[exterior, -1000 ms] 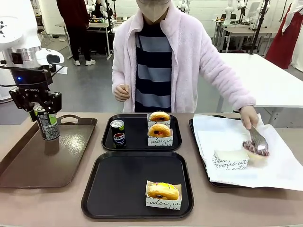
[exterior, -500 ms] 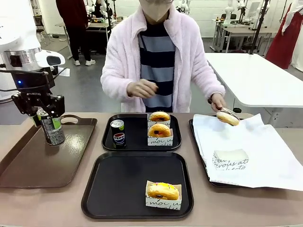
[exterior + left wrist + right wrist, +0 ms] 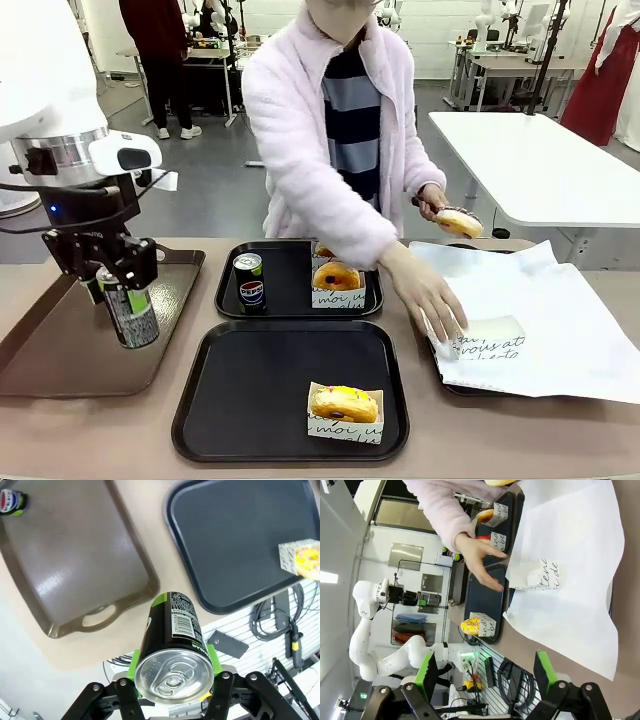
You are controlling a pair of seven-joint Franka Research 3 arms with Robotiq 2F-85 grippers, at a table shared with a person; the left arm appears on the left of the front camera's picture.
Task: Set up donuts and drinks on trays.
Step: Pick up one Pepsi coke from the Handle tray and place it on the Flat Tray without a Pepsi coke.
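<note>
Left pincer (image 3: 120, 283) was clamped on the top of a green-trimmed black can (image 3: 131, 318). Within the last second it had carried the can from the far part of the brown handled tray (image 3: 60, 360) nearer to the robot and rightward. The can now hung tilted under the fingers, above that tray's right half and seemingly clear of it. From the wrist, the silver top (image 3: 173, 674) sat squeezed between the green pads (image 3: 133, 666). Just right of the pincer lay the near black tray (image 3: 250, 390), holding one yellow donut (image 3: 344, 404) and no drink, so the can was probably headed there. Beyond and to the right, the far black tray (image 3: 290, 300) already held a second can (image 3: 248, 282) and donuts (image 3: 337, 275). Farther right, the person had lifted a chocolate-topped donut (image 3: 459, 222) off the white paper (image 3: 560, 320), and their other hand (image 3: 432, 297) had reached to the empty holder (image 3: 488, 336). Right pincer (image 3: 486, 674) stood with jaws apart, empty.
</note>
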